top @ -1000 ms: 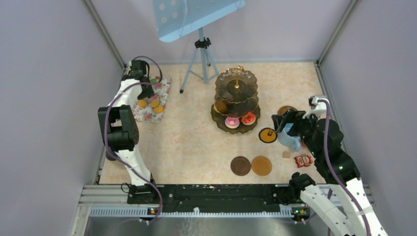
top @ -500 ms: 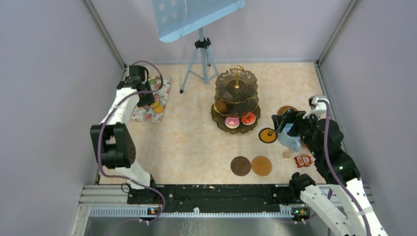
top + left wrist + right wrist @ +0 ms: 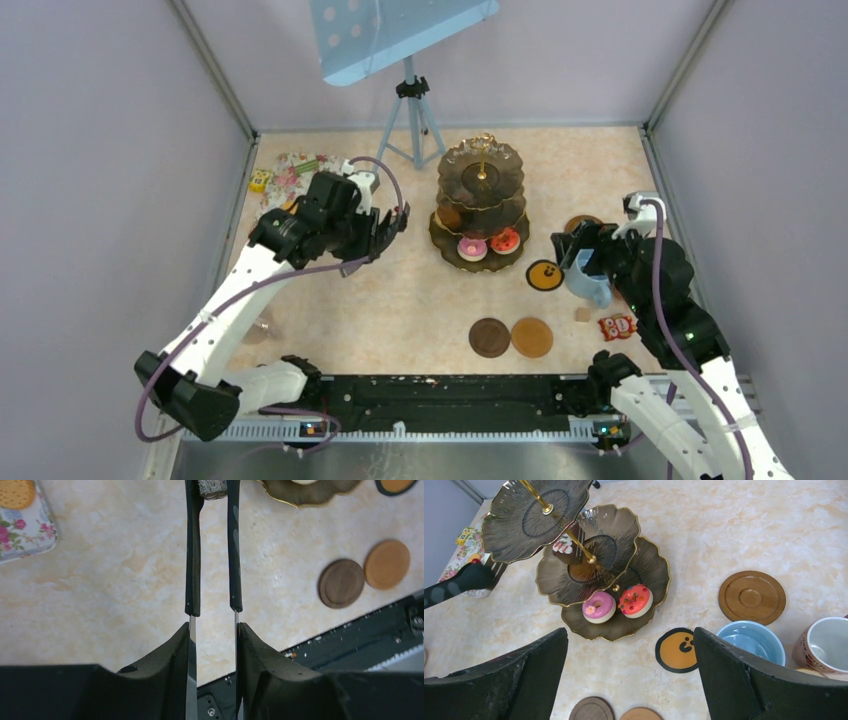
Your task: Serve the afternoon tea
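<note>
1. Directions are as on a clock around the stand (image 3: pixel 480 200) in the top view. Nearest to the arms, at 6 o'clock, two brown coasters (image 3: pixel 510 337) lie side by side, and both are bare.
2. At 4 o'clock the right gripper (image 3: pixel 630 632) hovers with its jaws spread wide and holds nothing. The light blue mug (image 3: pixel 749 640) stands just beside its right finger, with the lilac-white mug (image 3: pixel 826 645) next to it. Neither mug sits on a coaster, so in my judgement the serving of the mugs is not yet begun.
3. An orange coaster with a face (image 3: pixel 676 650) and a brown wooden coaster (image 3: pixel 751 597) lie near these mugs, also bare.
4. At 9 o'clock the left gripper (image 3: pixel 214 630) is closed on the black tongs (image 3: pixel 192 555). Their tips pinch a dark piece of cake.
5. On the stand the lowest tier carries a pink doughnut (image 3: pixel 599 606) and a red doughnut (image 3: pixel 635 600). The middle tier has a dark cake (image 3: pixel 564 547), and the top tier is bare.
6. At 10 o'clock lies the floral mat (image 3: pixel 25 535), and one orange tart (image 3: pixel 15 492) waits on it.
7. At 11 o'clock a tripod (image 3: pixel 405 120) stands close to the stand. The upper tiers overhang the lower ones, which may hinder the tongs.
</note>
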`<state>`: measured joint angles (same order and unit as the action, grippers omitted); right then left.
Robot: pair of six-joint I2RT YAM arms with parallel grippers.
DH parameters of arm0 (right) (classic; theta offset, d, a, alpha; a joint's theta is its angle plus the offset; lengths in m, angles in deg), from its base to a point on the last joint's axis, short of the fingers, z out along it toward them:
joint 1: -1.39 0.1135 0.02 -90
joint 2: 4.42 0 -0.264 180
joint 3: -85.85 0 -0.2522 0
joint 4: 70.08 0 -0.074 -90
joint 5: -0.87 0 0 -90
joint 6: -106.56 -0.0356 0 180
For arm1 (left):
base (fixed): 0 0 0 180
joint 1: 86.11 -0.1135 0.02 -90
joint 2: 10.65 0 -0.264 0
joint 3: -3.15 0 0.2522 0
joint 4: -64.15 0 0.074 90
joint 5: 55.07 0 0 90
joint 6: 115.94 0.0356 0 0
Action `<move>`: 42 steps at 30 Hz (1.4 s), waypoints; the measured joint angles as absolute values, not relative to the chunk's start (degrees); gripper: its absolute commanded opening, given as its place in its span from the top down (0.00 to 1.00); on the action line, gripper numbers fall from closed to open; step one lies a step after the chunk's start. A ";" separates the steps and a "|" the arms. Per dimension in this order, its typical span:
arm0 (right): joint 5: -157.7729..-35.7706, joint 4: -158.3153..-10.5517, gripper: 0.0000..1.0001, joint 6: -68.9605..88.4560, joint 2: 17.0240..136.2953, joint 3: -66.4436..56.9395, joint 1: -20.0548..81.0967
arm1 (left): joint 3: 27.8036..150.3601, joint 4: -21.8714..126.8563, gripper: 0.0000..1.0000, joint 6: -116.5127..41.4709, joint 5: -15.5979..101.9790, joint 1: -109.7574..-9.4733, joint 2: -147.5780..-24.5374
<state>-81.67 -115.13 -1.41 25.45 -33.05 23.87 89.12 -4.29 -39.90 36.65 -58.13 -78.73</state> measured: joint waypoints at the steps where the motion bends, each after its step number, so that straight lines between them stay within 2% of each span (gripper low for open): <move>1: -81.67 -115.10 0.06 -1.26 25.60 -33.05 23.87 | 89.58 -5.86 0.84 -39.77 37.26 -57.10 -77.72; 6: -81.69 -114.71 0.06 -1.02 26.01 -33.03 23.87 | 92.88 -11.46 0.82 -39.02 41.67 -52.01 -74.38; 14: -81.75 -114.10 0.07 -1.13 26.60 -33.03 23.87 | 94.30 -12.50 0.81 -37.45 48.86 -47.29 -74.40; 42: -80.46 -115.00 0.07 -1.26 25.51 -32.57 23.87 | 103.94 5.88 0.80 -31.22 47.05 -40.03 -95.97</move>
